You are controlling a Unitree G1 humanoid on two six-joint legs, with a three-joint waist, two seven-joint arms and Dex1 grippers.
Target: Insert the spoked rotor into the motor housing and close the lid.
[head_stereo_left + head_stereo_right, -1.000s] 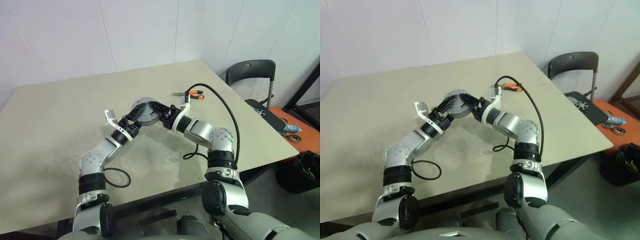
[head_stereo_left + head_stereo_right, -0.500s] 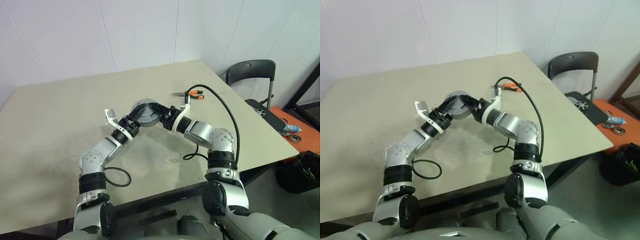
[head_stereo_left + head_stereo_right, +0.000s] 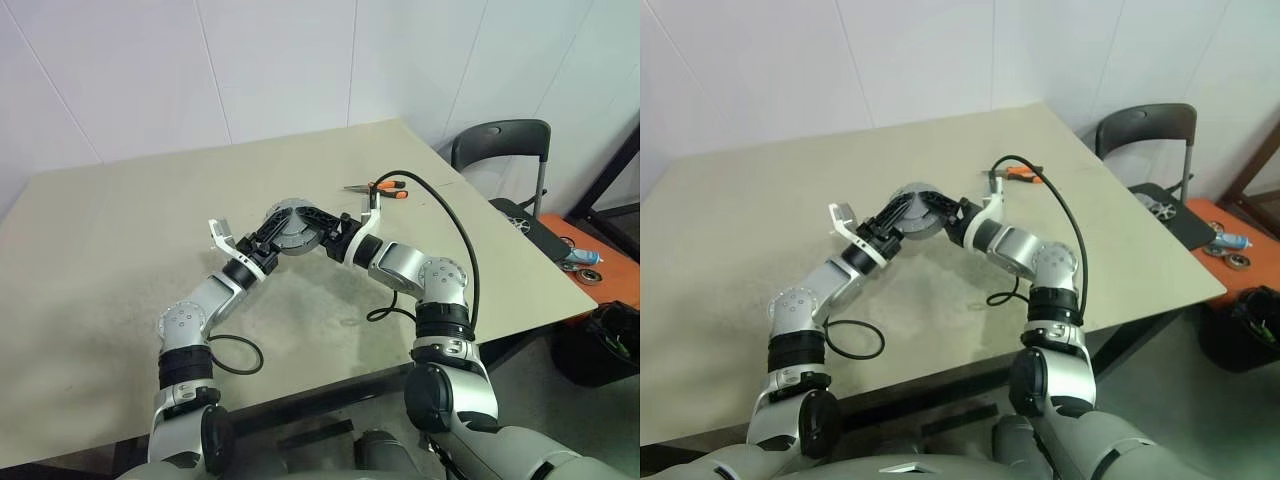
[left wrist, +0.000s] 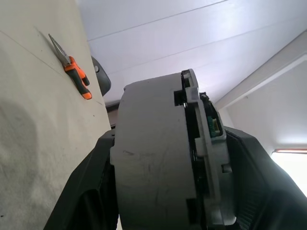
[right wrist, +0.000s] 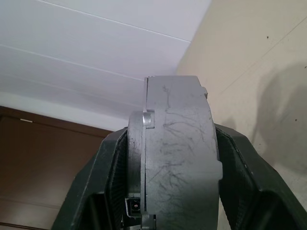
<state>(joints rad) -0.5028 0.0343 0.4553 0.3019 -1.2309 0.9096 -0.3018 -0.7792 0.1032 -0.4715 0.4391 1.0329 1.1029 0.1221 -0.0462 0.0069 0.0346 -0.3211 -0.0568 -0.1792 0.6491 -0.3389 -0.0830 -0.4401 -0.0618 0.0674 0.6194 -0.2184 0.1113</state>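
Observation:
The motor housing (image 3: 293,226), a scuffed grey round drum, hangs on edge above the middle of the table (image 3: 120,260). My left gripper (image 3: 277,233) is shut on it from the left, and my right gripper (image 3: 318,228) is shut on it from the right. In the left wrist view black fingers (image 4: 88,191) flank the housing (image 4: 153,158) on both sides. In the right wrist view black fingers (image 5: 242,177) press the housing (image 5: 177,158) in the same way. The spoked rotor is hidden. I cannot make out the lid apart from the grey drum.
Orange-handled pliers (image 3: 385,188) lie on the table behind the grippers. A black cable (image 3: 455,225) arcs over my right arm. Beyond the table's right edge stand a dark chair (image 3: 500,150) and an orange surface (image 3: 585,255) with small parts.
My left gripper's fingers have closed in onto the housing. Both arms and the housing have stayed in place.

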